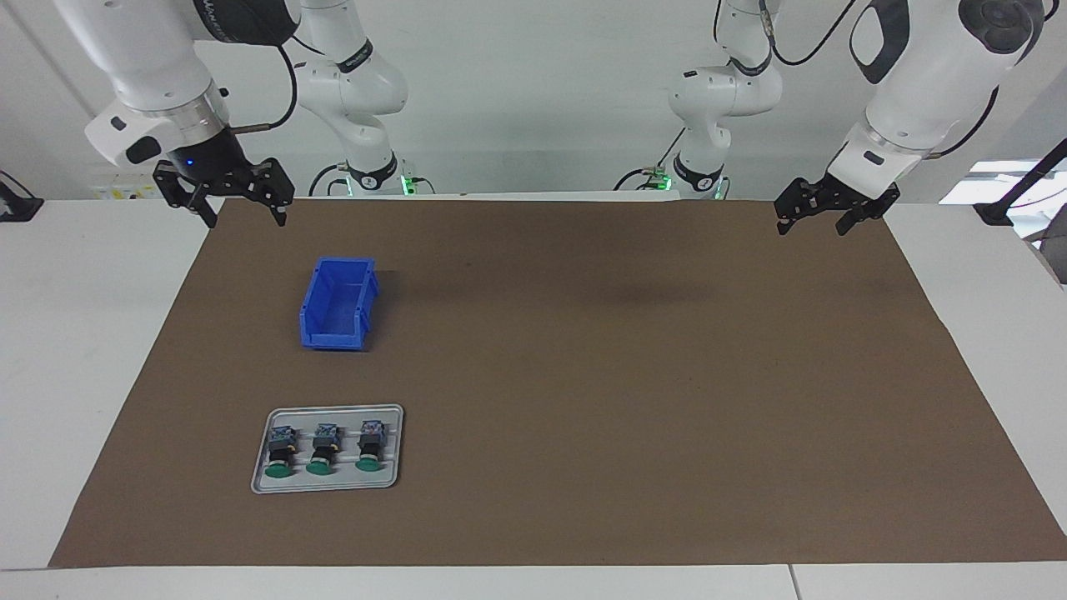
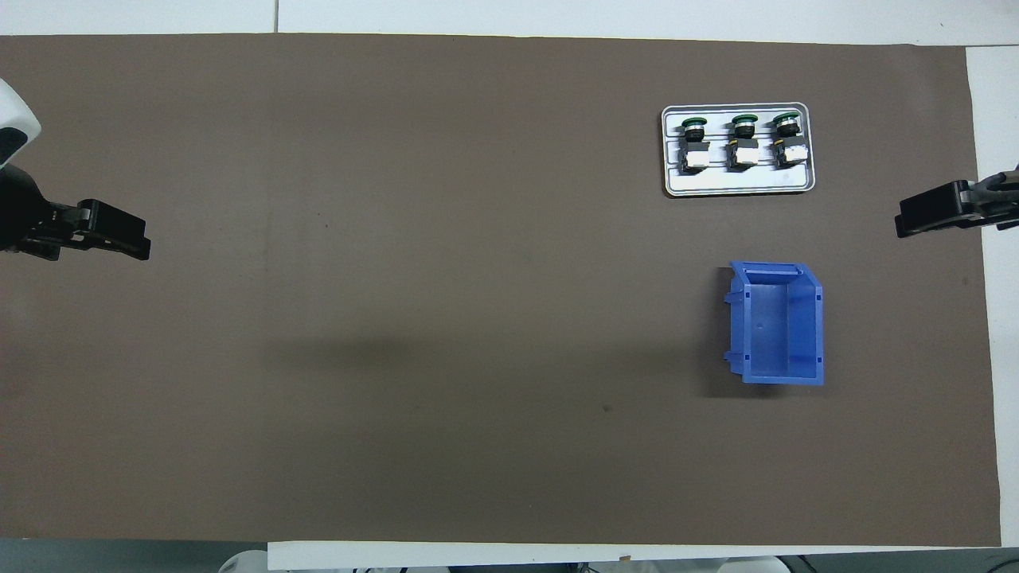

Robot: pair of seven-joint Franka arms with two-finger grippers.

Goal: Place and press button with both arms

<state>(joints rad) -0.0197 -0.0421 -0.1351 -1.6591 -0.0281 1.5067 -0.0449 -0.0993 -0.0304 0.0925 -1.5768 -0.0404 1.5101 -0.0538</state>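
At lower left of the facing view, three buttons [image 1: 325, 450] lay in a grey tray [image 1: 327, 486] below the blue bin [image 1: 338, 304]; only this view showed arm bases. Left gripper [image 1: 810, 223] and right gripper [image 1: 244, 218] hung with fingers spread, empty.

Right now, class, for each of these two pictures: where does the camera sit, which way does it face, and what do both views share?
Facing view: high across the table, looking at the robots; both arms show, left end effector and right end effector open, raised over the mat's edge.
Overhead view: high above the robots' end, looking steeply down; only the end effectors show.
Shared: the brown mat, blue bin, grey tray and three buttons.
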